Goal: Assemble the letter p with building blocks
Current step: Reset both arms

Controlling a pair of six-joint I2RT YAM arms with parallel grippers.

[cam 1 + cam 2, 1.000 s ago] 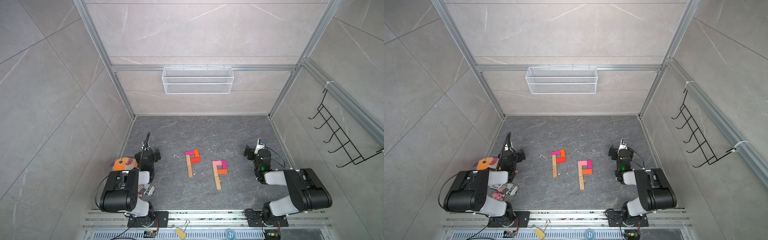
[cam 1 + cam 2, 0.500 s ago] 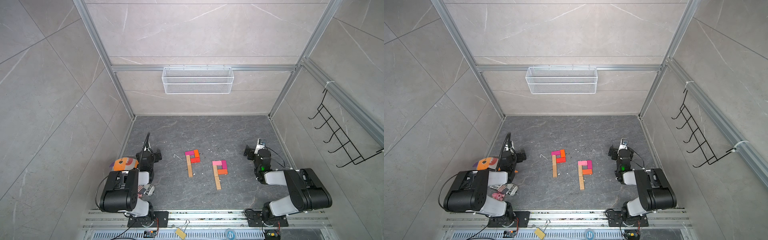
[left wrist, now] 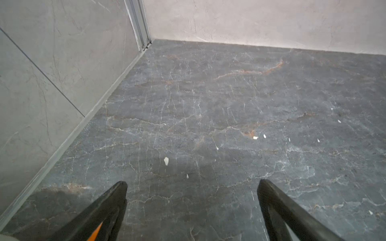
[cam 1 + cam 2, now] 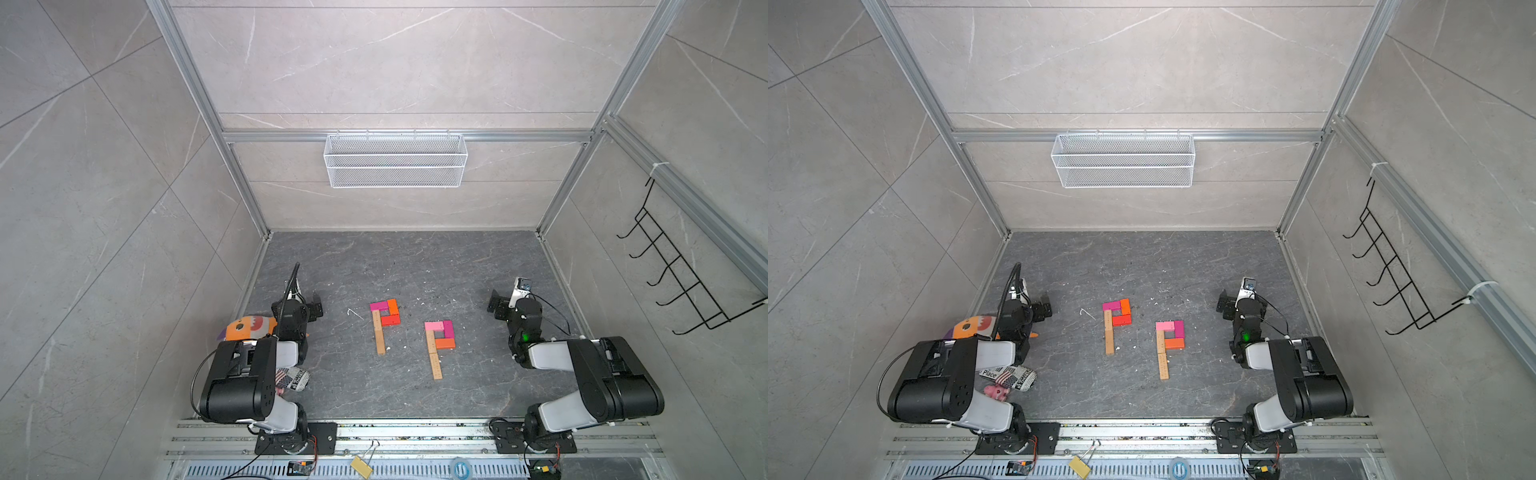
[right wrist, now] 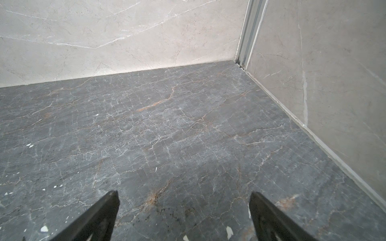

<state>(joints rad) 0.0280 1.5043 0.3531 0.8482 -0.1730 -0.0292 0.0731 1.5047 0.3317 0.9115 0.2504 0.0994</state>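
Two figures lie flat mid-bench, and every one of the building blocks [image 4: 390, 320] I can see is built into them. Left letter p [image 4: 377, 328] has a tan stem and a loop of magenta, orange and red, with the pieces touching. Right letter p [image 4: 431, 347] sits just beside it and slightly nearer. It has a tan stem and a loop of light pink, magenta and orange. Both top views agree, and I see no loose blocks elsewhere on the bench [image 4: 415, 266].

Little has changed over the last second: the blocks haven't shifted and only the left arm has moved, very slightly.

The left tool [image 3: 191, 183] is at the left edge, well apart from the left figure. Its jaws are spread wide with nothing between them, and its wrist view shows only bare bench. The right tool [image 5: 183, 195] mirrors it at the right edge, also spread and empty.

The orange plush fish [image 4: 247, 328] is by the left wall, partly behind the left arm, and isn't part of the job.

My read is that assembly is finished and both arms are free. You have nothing left to place, so you can likely stop here.
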